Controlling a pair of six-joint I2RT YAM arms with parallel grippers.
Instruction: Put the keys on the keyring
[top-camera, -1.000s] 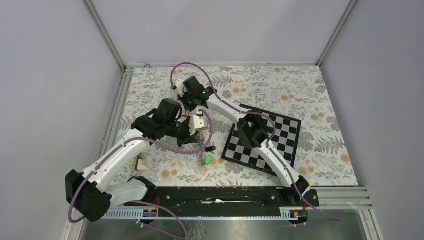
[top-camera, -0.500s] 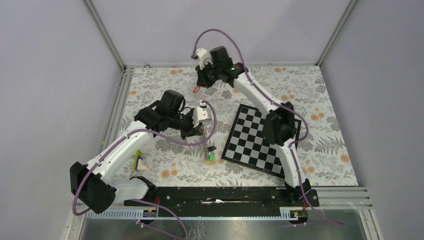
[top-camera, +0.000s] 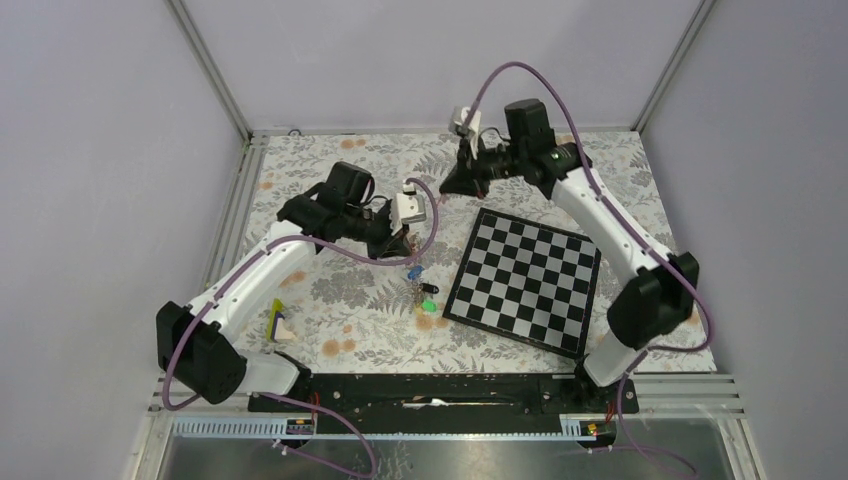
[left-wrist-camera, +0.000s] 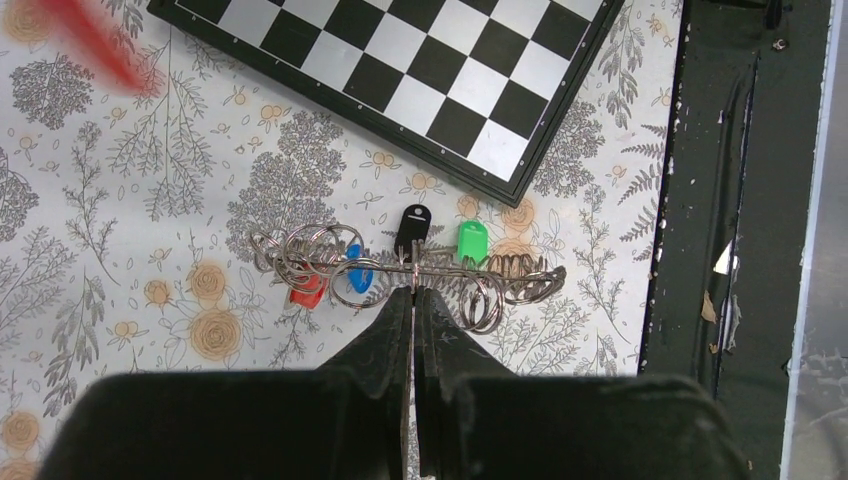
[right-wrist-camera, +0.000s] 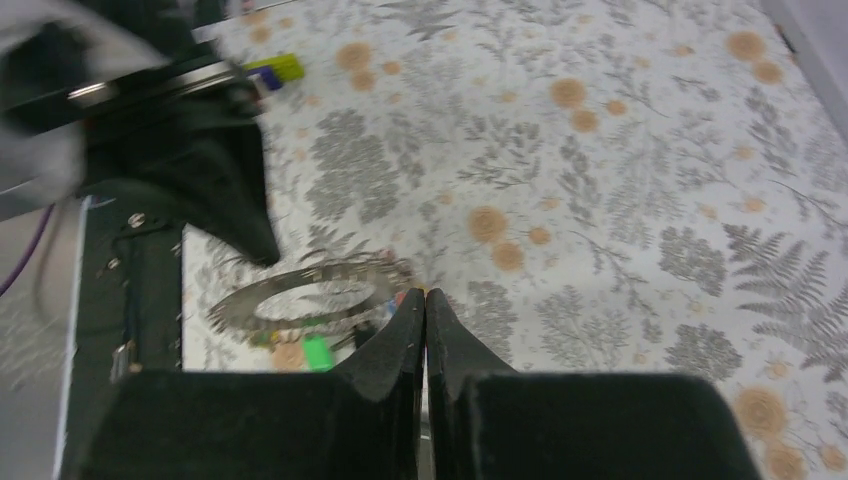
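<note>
Four tagged keys hang from the keyring, a red tag, a blue key, a black key and a green key, all strung in a row just off the near-left edge of the chessboard. The left gripper has its jaws fully closed on the ring's wire between the blue and green keys. It holds the ring clear of the floral cloth so the keys dangle freely, which in my judgement is meant to present the ring as a steady target. The right gripper is raised beyond the chessboard's far-left corner, well apart from the ring, with its jaws pressed together. A loose red key shows only as a red blur in the left wrist view, on the side of the board where that gripper hangs. I judge that it is pinched in those jaws, though the grip itself cannot be seen plainly. Its tips point back toward the ring. The likely remaining step is threading this key on, which requires bringing it to the ring's opening. That opening cannot be located in these views.
</note>
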